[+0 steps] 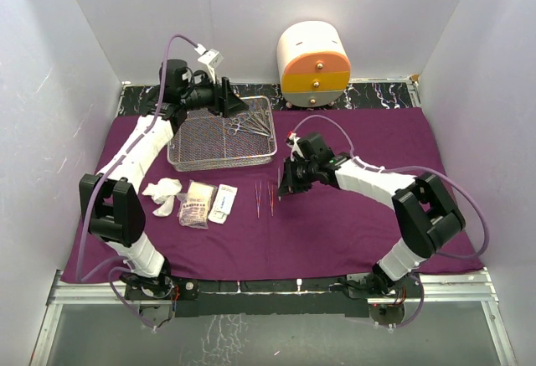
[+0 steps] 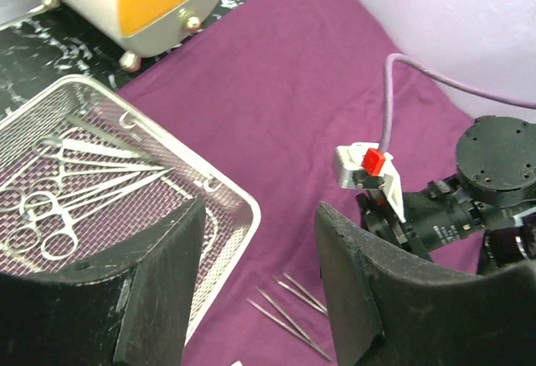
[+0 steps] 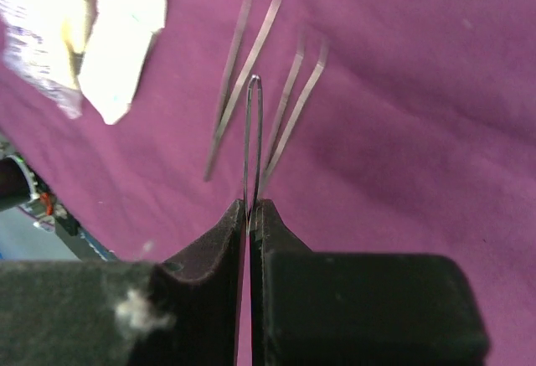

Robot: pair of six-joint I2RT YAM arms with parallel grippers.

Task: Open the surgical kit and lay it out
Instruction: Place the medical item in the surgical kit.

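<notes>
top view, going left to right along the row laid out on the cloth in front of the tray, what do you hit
white gauze wads -> tan packet -> white packet -> first tweezers -> second tweezers -> right gripper, shut on third tweezers

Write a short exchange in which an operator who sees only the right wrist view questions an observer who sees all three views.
Operator: The right gripper pinches tweezers above the cloth. What is not yet laid out?
Observer: Several ring-handled forceps lie in the wire tray.
Operator: And the other arm?
Observer: The left gripper hangs over the tray's far edge, jaws open, holding nothing.
</notes>
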